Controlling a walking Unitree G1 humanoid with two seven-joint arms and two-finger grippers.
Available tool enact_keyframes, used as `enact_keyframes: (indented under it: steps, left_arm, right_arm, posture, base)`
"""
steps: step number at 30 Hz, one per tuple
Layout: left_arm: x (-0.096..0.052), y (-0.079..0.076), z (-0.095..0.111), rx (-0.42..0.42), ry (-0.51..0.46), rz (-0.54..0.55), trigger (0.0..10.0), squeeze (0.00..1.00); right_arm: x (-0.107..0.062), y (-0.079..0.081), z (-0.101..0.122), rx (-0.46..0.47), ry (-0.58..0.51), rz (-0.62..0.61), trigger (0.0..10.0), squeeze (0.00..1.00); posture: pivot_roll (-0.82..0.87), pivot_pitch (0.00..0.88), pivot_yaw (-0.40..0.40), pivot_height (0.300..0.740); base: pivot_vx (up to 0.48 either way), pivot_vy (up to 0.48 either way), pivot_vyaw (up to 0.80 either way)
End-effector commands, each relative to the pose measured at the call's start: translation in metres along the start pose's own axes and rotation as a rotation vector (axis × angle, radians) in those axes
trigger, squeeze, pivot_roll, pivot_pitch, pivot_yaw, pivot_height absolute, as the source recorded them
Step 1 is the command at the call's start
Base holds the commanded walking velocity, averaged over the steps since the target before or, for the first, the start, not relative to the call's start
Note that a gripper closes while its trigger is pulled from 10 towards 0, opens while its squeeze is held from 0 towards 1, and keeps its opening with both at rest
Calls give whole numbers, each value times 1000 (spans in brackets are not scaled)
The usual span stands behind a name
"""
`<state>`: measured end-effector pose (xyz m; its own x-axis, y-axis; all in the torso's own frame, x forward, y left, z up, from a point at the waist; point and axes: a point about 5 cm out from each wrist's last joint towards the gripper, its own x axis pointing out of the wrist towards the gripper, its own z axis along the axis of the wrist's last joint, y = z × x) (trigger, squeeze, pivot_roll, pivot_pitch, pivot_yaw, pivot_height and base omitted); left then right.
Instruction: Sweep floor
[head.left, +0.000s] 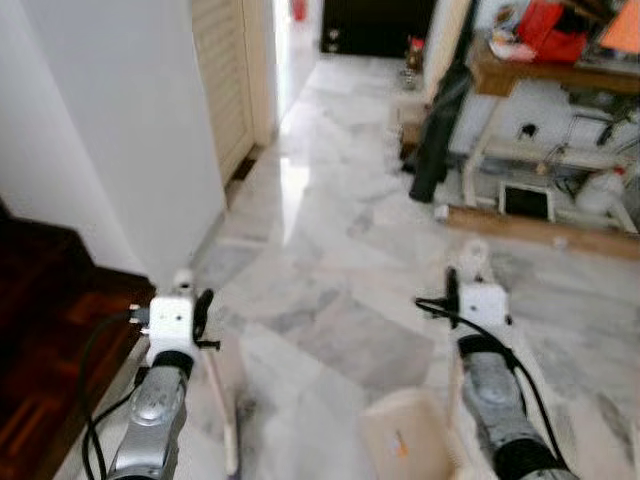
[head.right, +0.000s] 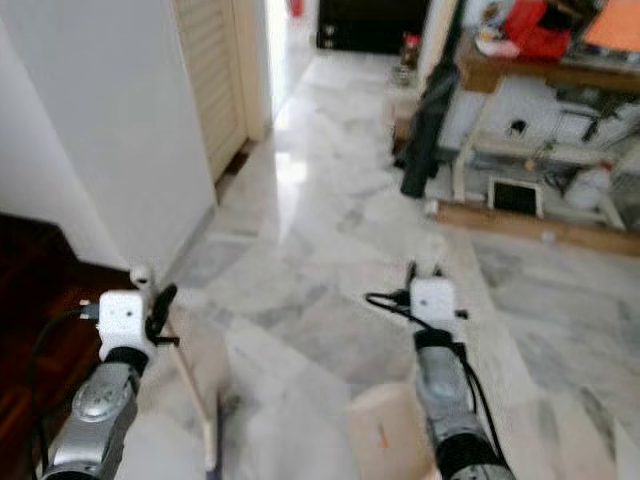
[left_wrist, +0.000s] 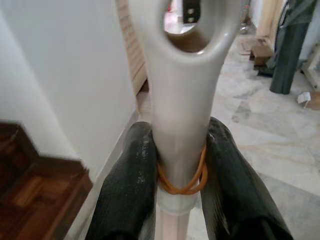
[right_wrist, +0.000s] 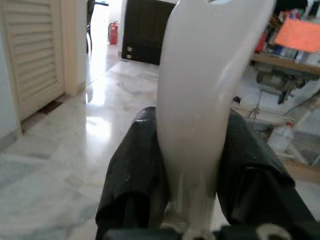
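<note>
While the robot stands on the marble floor (head.left: 330, 260), each gripper holds a handle. The left gripper (left_wrist: 177, 175) is closed tight on a pale broom handle (left_wrist: 180, 100). The handle has a hole near its top, and an orange rubber band (left_wrist: 181, 186) goes round it right between the black fingers (left_wrist: 127, 190). From the head camera, the thin broom stick (head.left: 222, 410) runs down from that gripper toward the floor, close to the white wall (head.left: 130, 130).

The right gripper (right_wrist: 192, 170) is closed on a smooth white handle (right_wrist: 205, 75), with a finger (right_wrist: 137, 165) pressed on each side of it. Below the right arm, a cream dustpan (head.left: 405, 435) sits low over the floor. It is farther from the white wall than the broom stick is.

The white wall stands to the robot's left. Dark wooden flooring (head.left: 50, 340) lies at the foot of the wall, on the robot's side. A pale slatted door (head.left: 225, 70) is just past the wall's corner. Far across the floor from the wall, there is a cluttered wooden surface (head.left: 550, 75) with red things on top. A dark rolled bundle (head.left: 440, 120) leans near it. A small red fire extinguisher (right_wrist: 113, 33) stands far down the hall, beside a dark door (right_wrist: 145, 30).
</note>
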<state>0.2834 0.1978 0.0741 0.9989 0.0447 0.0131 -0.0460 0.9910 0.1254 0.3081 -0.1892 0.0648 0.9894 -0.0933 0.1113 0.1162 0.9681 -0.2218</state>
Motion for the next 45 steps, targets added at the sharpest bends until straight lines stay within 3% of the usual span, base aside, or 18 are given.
enact_keyframes:
  steps: [1, 35, 45]
  left_arm:
    - [4, -1, 11, 7, -49, -3, 10000, 0]
    - [10, -2, 13, 17, -60, -35, 10000, 0]
    - [9, -2, 13, 9, -65, -33, 10000, 0]
  right_arm:
    - [3, -10, 4, -5, -24, -28, 10000, 0]
    - [5, -9, 4, -2, -15, -33, 10000, 0]
    - [5, -11, 3, -1, -11, -38, 10000, 0]
  posture:
    - [146, 0, 10, 740]
    - [140, 0, 19, 740]
    - [139, 0, 17, 740]
  base:
    - [405, 0, 0]
    - [407, 0, 0]
    - [24, 0, 0]
